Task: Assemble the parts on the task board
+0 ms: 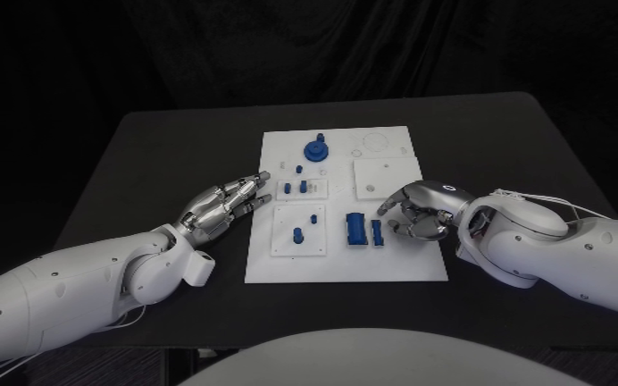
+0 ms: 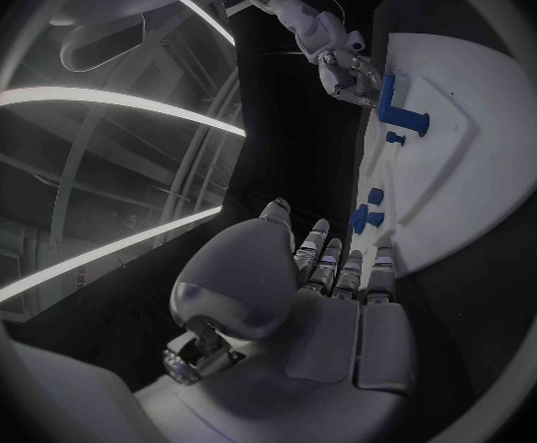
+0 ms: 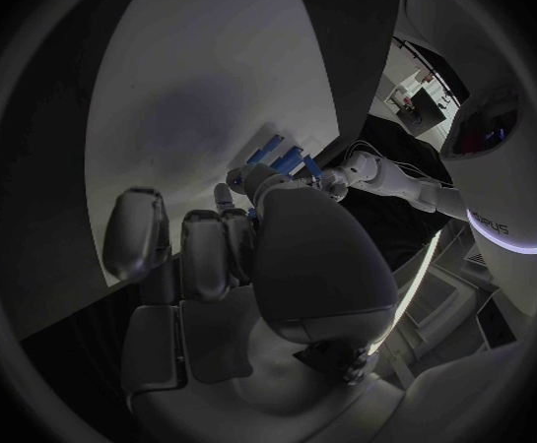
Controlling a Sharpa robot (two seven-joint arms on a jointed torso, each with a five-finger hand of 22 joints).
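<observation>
Head view has the task board [image 1: 387, 261] mid-counter, blue parts [image 1: 355, 230] lying toward its five o'clock; right hand [image 1: 414, 210] curls beside them, whether pinching anything I cannot tell; left hand [image 1: 229, 203], fingers extended, empty, at nine o'clock; a careless reach could shift those parts.

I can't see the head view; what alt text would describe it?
A white task board with small blue parts lies on a black table. The left robot hand hovers at its left edge, fingers extended; the right robot hand curls beside two blue blocks lying flat.
</observation>
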